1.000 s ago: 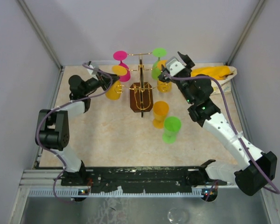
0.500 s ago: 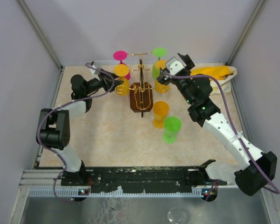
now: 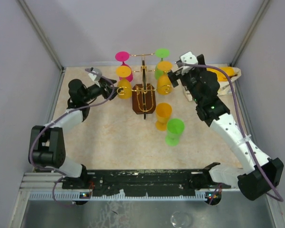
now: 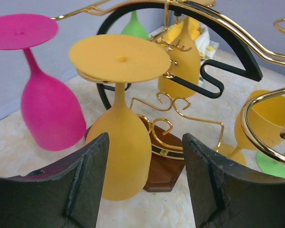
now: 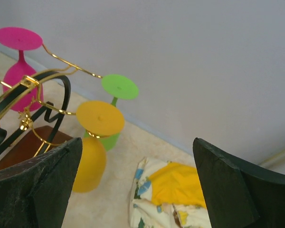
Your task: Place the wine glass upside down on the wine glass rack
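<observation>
The wine glass rack (image 3: 143, 92) stands mid-table, gold wire on a dark brown base (image 4: 167, 164). Hanging from it upside down are a pink glass (image 3: 124, 65), a green glass (image 3: 160, 62) and two orange wine glasses, one on the left (image 3: 124, 84) and one on the right (image 3: 164, 80). My left gripper (image 3: 110, 88) is open just left of the left orange wine glass (image 4: 122, 147), whose bowl hangs free between and beyond the fingers (image 4: 88, 183). My right gripper (image 3: 175, 76) is open, right of the right orange glass (image 5: 89, 161), touching nothing.
An upright orange glass (image 3: 163, 115) and an upright green glass (image 3: 174, 131) stand on the table in front of the rack. A yellow patterned cloth bag (image 3: 223, 76) lies at the back right, also below my right gripper (image 5: 178, 194).
My left gripper opened and let go of the left orange glass, which now hangs on the rack, and is just starting to draw back left. My right gripper opened wider and pulled back to the right.
</observation>
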Robot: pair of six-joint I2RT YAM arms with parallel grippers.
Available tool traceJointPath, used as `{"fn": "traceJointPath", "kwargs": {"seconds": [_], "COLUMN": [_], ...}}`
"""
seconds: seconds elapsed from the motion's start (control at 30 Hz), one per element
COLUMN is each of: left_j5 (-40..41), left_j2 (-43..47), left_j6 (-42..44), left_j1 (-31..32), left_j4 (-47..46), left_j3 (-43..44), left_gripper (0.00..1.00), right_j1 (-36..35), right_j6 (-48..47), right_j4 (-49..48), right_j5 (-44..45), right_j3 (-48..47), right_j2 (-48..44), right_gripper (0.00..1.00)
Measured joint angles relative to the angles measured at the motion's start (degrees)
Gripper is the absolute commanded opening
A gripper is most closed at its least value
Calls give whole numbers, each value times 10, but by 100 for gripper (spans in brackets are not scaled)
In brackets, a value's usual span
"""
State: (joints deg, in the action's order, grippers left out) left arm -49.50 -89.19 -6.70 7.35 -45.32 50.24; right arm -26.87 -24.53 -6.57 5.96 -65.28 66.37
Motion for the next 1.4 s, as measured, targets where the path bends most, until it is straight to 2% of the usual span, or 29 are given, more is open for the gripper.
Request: {"fn": "traceJointPath", "kwargs": {"seconds": [0.23, 0.37, 0.67, 0.87, 1.03, 1.27, 1.4], "left_j5": [127, 185, 277, 283, 268, 255, 252], "left_j2": [100, 127, 145, 147, 148, 147, 146], "left_j6": [54, 70, 77, 61, 34, 3, -6], "left_j1": [-6, -17, -35, -36, -36, -36, -36], "left_j4": [142, 224, 356, 391, 395, 398, 399], "left_j3": [-12, 17, 99, 189, 237, 265, 265], "left_gripper": [68, 68, 70, 70, 69, 69, 69], "right_j1": [50, 64, 69, 69, 69, 69, 68], "right_j6": [91, 142, 242, 289, 313, 332, 337], "right_j4": [99, 166, 321, 385, 422, 468, 483], "right_j5": [33, 47, 38, -1, -41, -92, -109], "right_j3": [0, 0, 17, 59, 82, 91, 97], "right_j2": [-26, -34, -53, -113, -126, -127, -127], "right_gripper": [99, 99, 82, 74, 73, 68, 61]}}
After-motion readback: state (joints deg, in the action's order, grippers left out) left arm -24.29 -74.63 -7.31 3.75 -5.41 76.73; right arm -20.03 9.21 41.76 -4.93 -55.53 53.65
